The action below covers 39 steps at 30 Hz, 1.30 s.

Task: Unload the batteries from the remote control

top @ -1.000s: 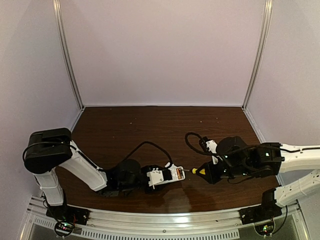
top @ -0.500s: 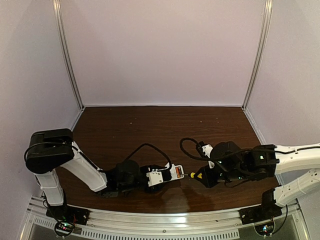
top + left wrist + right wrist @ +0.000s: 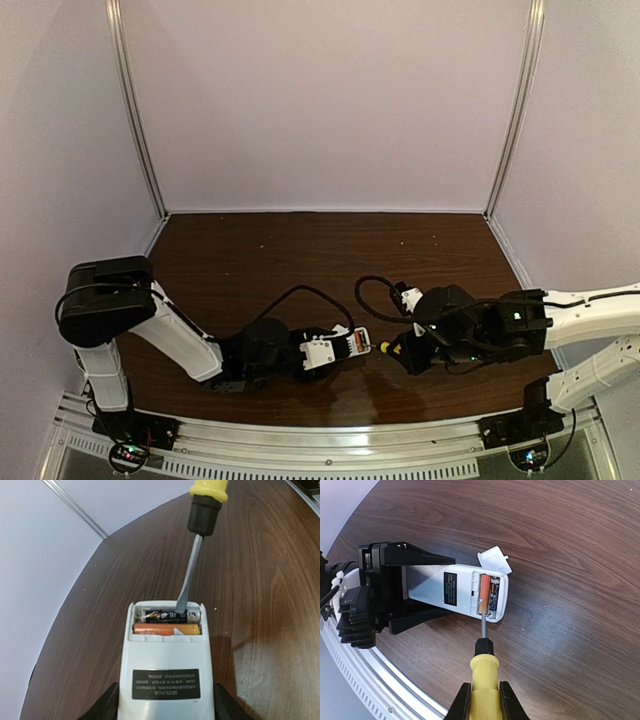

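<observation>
Dark brown wood-grain table (image 3: 300,250), closed in by pale lilac walls (image 3: 330,100), carries everything near its front edge. At the middle of that strip lies the small white bar-shaped remote control (image 3: 167,665), back side up with a dark label showing and its battery bay uncovered at the end facing the right arm. Two batteries lie side by side in the bay: the dark battery (image 3: 167,615) nearer the remote's end and the orange battery (image 3: 165,629) just behind it, touching. The slim metal blade of the yellow-handled screwdriver (image 3: 192,565) reaches into the bay, its flat tip over the orange battery. The left gripper (image 3: 427,587) clamps the remote's other end, its black jaws partly spread and pressed to the two long sides. The right gripper (image 3: 484,695) is closed tight around the screwdriver's yellow handle. A small white flat cover piece (image 3: 495,560) lies on the table just beside the bay end.
</observation>
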### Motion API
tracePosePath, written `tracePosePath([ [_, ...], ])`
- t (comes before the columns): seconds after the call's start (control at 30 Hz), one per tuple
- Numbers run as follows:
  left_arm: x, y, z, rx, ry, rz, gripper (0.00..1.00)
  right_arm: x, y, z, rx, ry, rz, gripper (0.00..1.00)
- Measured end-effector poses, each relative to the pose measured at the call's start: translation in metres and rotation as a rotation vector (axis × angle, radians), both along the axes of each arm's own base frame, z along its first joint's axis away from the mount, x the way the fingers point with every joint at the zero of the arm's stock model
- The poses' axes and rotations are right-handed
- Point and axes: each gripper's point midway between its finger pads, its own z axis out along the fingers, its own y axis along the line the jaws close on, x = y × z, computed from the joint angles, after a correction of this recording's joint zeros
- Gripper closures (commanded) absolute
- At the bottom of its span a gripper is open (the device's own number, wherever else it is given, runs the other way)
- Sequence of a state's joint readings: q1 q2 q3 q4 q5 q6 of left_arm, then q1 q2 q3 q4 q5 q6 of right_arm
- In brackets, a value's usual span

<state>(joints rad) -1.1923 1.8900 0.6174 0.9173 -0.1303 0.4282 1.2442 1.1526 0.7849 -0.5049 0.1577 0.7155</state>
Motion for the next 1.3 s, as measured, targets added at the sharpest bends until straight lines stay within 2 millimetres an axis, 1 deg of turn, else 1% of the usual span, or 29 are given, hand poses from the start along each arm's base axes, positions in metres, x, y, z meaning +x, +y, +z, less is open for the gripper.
tracePosePath([
  [0.2, 0.004, -0.003, -0.005, 0.023, 0.003, 0.016, 1.00, 0.004, -0.001, -0.008, -0.034, -0.009, -0.018, 1.00],
  [0.57, 0.005, -0.001, -0.011, 0.053, 0.012, 0.025, 1.00, 0.009, -0.003, -0.008, -0.042, -0.029, -0.044, 1.00],
  [0.8, 0.006, -0.003, -0.010, 0.051, 0.015, 0.026, 1.00, 0.012, 0.000, -0.014, -0.065, -0.032, -0.052, 1.00],
  [1.3, 0.005, -0.002, -0.013, 0.062, 0.023, 0.025, 1.00, 0.018, 0.001, -0.017, -0.083, -0.052, -0.071, 1.00],
])
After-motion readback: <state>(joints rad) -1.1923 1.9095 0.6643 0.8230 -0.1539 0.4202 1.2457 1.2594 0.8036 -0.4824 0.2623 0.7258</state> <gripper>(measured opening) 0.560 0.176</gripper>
